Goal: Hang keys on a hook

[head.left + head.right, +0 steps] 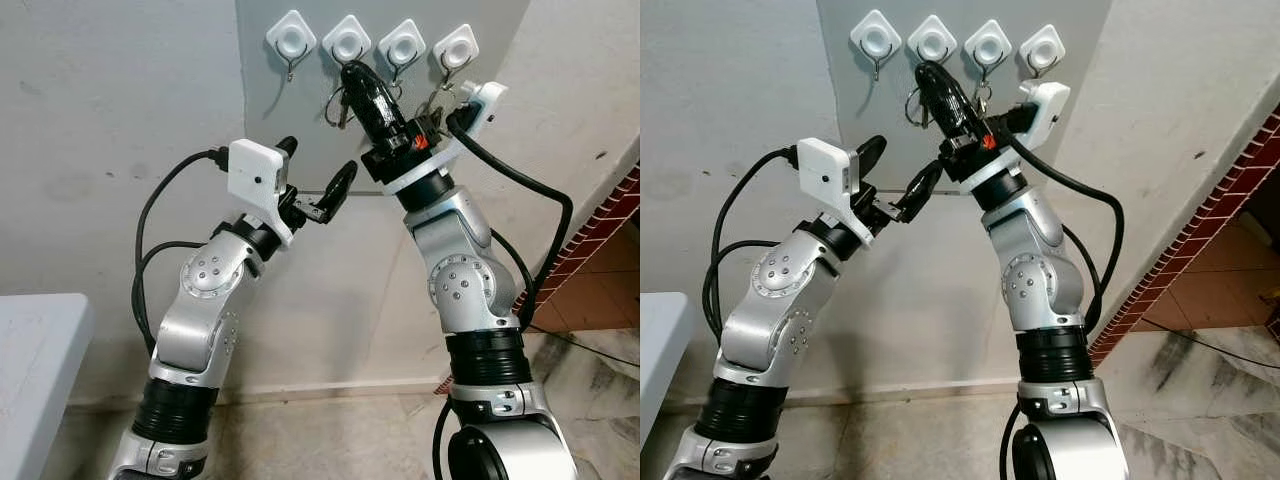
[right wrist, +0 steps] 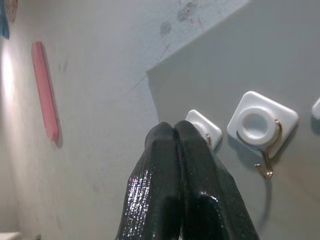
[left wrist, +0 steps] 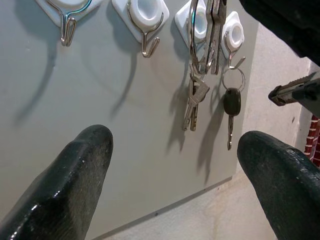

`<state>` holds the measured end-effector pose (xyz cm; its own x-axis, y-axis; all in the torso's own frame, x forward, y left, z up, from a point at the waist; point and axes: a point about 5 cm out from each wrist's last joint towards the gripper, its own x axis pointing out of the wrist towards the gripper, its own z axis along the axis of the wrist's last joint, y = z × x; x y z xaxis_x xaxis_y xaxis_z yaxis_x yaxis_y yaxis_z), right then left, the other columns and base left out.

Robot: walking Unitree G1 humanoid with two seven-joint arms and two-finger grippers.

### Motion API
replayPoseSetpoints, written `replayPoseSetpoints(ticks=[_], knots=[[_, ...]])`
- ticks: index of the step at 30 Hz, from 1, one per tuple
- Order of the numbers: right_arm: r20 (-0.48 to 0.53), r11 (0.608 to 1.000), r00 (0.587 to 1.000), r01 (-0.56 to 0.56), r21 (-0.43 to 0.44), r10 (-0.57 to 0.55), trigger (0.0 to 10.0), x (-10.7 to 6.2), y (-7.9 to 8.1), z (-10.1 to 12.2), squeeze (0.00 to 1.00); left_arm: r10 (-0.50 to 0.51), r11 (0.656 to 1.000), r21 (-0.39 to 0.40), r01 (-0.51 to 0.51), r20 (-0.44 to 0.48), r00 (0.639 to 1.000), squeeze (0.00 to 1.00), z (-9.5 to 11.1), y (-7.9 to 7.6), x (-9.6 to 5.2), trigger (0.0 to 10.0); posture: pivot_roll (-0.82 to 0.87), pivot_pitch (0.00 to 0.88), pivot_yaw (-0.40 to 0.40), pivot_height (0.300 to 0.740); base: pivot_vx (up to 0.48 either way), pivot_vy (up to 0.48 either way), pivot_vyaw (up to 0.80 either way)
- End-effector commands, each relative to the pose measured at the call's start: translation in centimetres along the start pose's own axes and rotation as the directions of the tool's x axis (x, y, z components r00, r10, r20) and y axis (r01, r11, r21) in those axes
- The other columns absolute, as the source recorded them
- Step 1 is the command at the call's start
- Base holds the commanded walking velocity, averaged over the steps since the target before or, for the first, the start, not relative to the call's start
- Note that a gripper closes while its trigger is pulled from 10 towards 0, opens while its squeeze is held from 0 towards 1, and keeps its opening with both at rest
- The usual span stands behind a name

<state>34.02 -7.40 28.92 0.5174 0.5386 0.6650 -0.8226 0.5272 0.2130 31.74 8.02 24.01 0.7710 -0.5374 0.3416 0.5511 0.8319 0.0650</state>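
Note:
Four white hooks sit in a row on a grey panel [image 1: 300, 130] on the wall. My right gripper [image 1: 352, 72] is raised to the second hook [image 1: 347, 40], shut on a ring of keys [image 1: 336, 106] that dangles just under its tips. In the left wrist view that bunch [image 3: 196, 100] hangs in front of the third hook [image 3: 197, 20], while the first hook [image 3: 65, 22] and the second hook [image 3: 145, 30] are bare. A black-headed key [image 3: 231, 102] hangs on the fourth hook [image 1: 456, 46]. My left gripper [image 1: 318, 165] is open, lower and to the left, holding nothing.
A pale table corner [image 1: 35, 340] is at the lower left. A red brick stair edge [image 1: 600, 240] runs down on the right above a marble floor [image 1: 600, 380]. The right arm's black cable [image 1: 545, 200] loops out to the right.

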Motion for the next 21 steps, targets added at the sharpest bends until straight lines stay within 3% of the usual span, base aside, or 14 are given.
replayPoseSetpoints(ticks=[1, 12, 21], knots=[[0.032, 1.000, 0.999, 0.009, 0.001, -0.009, 10.0, 0.4, -0.3, 0.6, 0.00, -0.018, 1.000, 0.008, 0.018, 0.010, 1.000, 0.00, 0.4, -0.4, 0.0, 10.0, 0.01, 0.070, -0.070, 0.740, 0.000, 0.000, 0.00], [0.052, 0.995, 0.994, 0.095, 0.030, -0.097, 10.0, 0.5, -1.5, 0.4, 0.00, -0.016, 1.000, -0.003, 0.016, 0.008, 1.000, 0.00, 0.5, -0.5, 0.0, 10.0, 0.01, 0.072, -0.068, 0.740, 0.000, 0.000, 0.00], [0.007, 0.998, 0.998, 0.055, 0.031, -0.055, 10.0, 0.9, -1.3, -0.5, 0.00, -0.019, 1.000, -0.002, 0.019, -0.002, 1.000, 0.00, 0.5, -0.6, -0.2, 10.0, 0.02, 0.085, -0.068, 0.740, 0.000, 0.000, 0.00]])
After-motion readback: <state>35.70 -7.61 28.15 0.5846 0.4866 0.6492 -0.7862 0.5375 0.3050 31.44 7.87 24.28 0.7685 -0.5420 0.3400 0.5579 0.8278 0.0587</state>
